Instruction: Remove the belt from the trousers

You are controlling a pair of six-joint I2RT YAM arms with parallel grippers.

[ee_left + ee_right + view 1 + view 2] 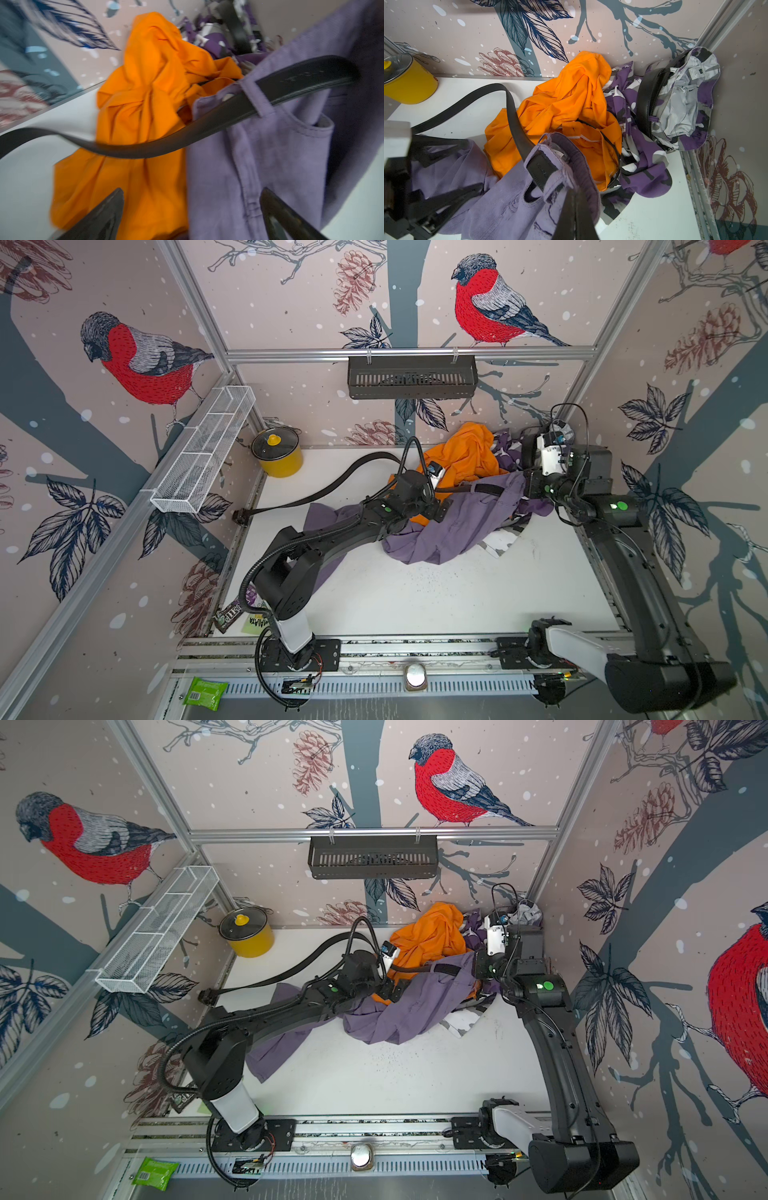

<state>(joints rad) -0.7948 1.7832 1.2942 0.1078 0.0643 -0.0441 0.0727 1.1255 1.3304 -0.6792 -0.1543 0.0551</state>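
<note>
**Operator:** Where is the belt right now?

**Spotter:** The long black leather belt (218,120) lies mostly out on the white tabletop (415,593), with its buckle end near the table's left edge. Only its tip is threaded through a fabric loop (257,97) on the waistband of the crumpled lavender cotton trousers (449,531) (one loop is all I can make out from the left wrist camera).

**Operator:** And my two hands?

**Spotter:** Your left gripper (192,191) is spread wide with nothing between its fingers (104,216). It hangs over the trousers and the rumpled orange garment (145,104), close to the belt but not on it. Your right gripper (572,199) is pinched fully together, and it looks clamped on the lavender waistband just beside the belt tip.

**Operator:** What could spoil it from here?

**Spotter:** If you close the left hand too low, you'd likely catch orange or lavender cloth along with the strap, and your pull would drag the whole heap instead of sliding the belt free. If you pull across the loop rather than along it, the tip may jam. If your right pinch is shallow, the waistband could slip out and follow the belt. Also mind the second dark belt (643,97) in the purple camouflage trousers (645,166) in the corner, which is the wrong target.
</note>
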